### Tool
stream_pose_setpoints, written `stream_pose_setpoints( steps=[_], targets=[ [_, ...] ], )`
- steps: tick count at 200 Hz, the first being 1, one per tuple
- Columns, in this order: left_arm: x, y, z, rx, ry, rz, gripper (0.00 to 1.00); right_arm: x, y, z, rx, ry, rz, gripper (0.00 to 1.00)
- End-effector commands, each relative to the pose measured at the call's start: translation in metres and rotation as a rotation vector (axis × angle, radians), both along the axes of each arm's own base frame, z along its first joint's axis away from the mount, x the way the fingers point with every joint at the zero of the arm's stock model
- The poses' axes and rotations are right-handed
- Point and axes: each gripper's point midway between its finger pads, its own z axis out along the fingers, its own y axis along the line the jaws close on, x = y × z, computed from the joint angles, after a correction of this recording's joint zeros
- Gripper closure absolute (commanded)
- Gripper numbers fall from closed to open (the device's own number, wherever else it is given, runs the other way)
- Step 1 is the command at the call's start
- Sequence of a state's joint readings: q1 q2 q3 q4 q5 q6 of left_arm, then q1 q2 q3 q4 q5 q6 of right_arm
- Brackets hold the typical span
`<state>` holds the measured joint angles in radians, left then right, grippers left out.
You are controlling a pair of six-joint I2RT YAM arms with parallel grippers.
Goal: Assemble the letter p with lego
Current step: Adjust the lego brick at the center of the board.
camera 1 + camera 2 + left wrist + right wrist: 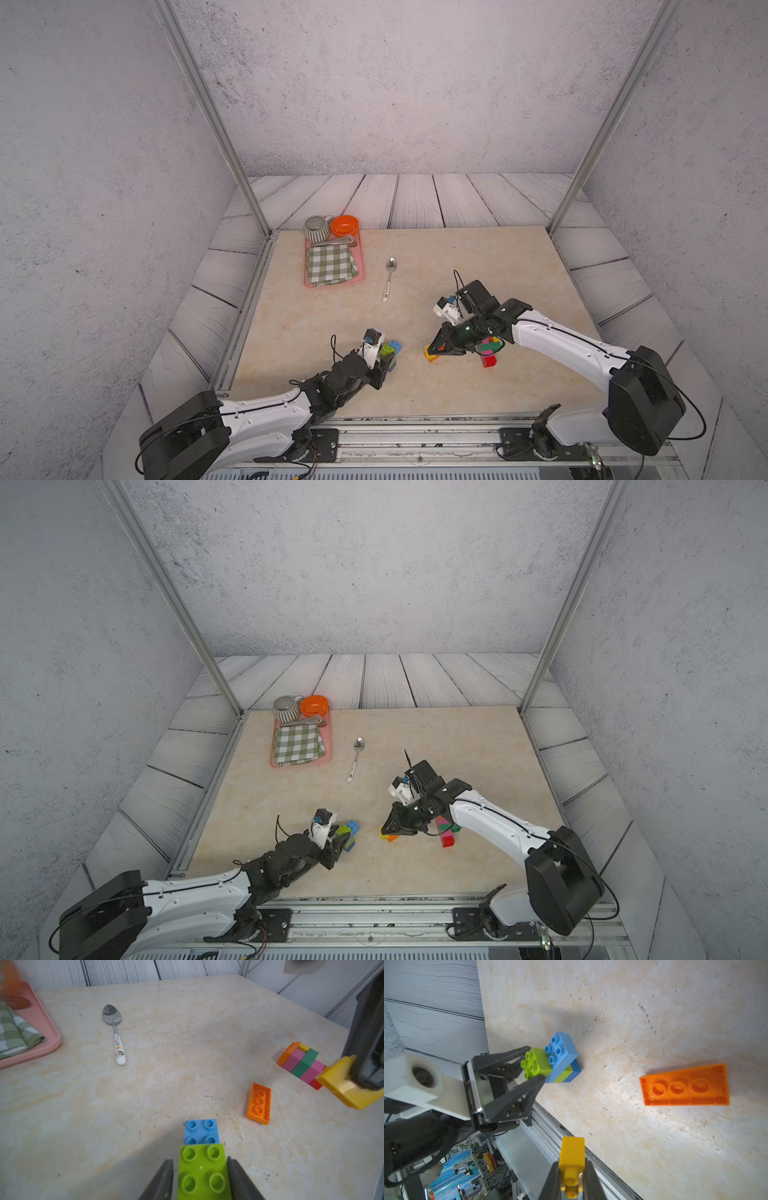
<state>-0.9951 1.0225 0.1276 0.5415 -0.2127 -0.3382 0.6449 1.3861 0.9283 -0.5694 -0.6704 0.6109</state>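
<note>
Left gripper (200, 1159): jaws flank lime brick (202, 1172) topping blue-lime stack (562, 1057) on table, sliver of gap one side; a nudge could topple it.
Orange brick (259, 1103): loose, studs down.
Right gripper (572, 1164): clamped on yellow brick (572, 1153); skewed hold risks misaligned pressing.

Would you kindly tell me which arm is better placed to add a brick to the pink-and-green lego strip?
Right, probably: right fingers grip a yellow plastic brick near that strip; left fingers are farther off, flanking a lime brick.
</note>
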Motion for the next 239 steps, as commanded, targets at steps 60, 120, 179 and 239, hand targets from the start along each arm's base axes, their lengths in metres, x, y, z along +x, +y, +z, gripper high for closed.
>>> stream_pose_setpoints(
  steps=[60,120,179,239],
  targets=[
    [-0.017,0.008,-0.010,-0.033,0.088,0.001,0.45,0.003,0.003,0.002,0.011,-0.005,-0.005,1.00],
    [-0.024,0.045,0.015,-0.113,0.175,0.153,0.25,0.030,-0.003,-0.016,-0.153,-0.071,-0.011,1.00],
    [-0.030,0.050,0.026,-0.156,0.402,0.247,0.35,0.094,0.010,-0.054,-0.349,-0.156,-0.012,1.00],
    [-0.024,0.022,0.017,-0.182,0.663,0.231,0.43,0.121,0.051,-0.076,-0.365,-0.168,0.077,1.00]
  ],
)
